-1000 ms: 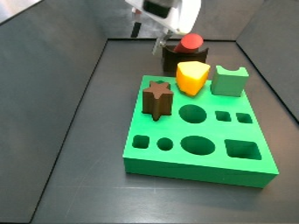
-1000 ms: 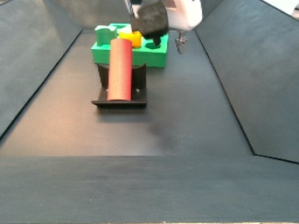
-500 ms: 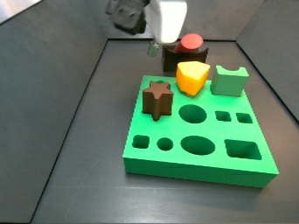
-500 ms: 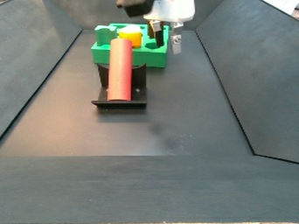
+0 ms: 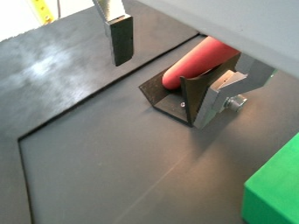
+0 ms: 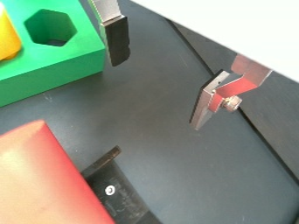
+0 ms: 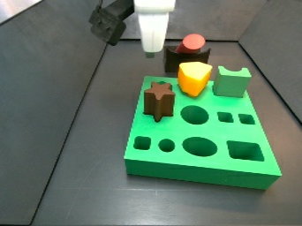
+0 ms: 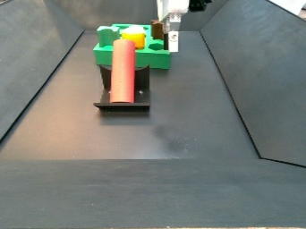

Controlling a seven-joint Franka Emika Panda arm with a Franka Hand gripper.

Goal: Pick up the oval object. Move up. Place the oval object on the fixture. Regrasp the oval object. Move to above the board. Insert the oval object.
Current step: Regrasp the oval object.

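The oval object (image 8: 123, 70), a salmon-red rod, lies lengthwise in the notch of the dark fixture (image 8: 122, 98); a side view shows only its round end (image 7: 192, 41) on top of the fixture (image 7: 178, 61). The green board (image 7: 199, 134) lies beside the fixture. My gripper (image 7: 151, 40) hangs open and empty above the floor, off to one side of the rod's end, also seen near the board's edge (image 8: 174, 38). In both wrist views the gripper (image 5: 162, 91) (image 6: 158, 93) holds nothing; the rod (image 5: 198, 61) (image 6: 41, 175) lies apart from its fingers (image 5: 121, 39).
On the board stand a yellow wedge (image 7: 195, 79), a light green notched block (image 7: 232, 82) and a dark brown star peg (image 7: 158, 99). Dark sloping walls close in the floor on both sides (image 8: 233, 80).
My gripper has turned in place. The oval object has stayed on the fixture.
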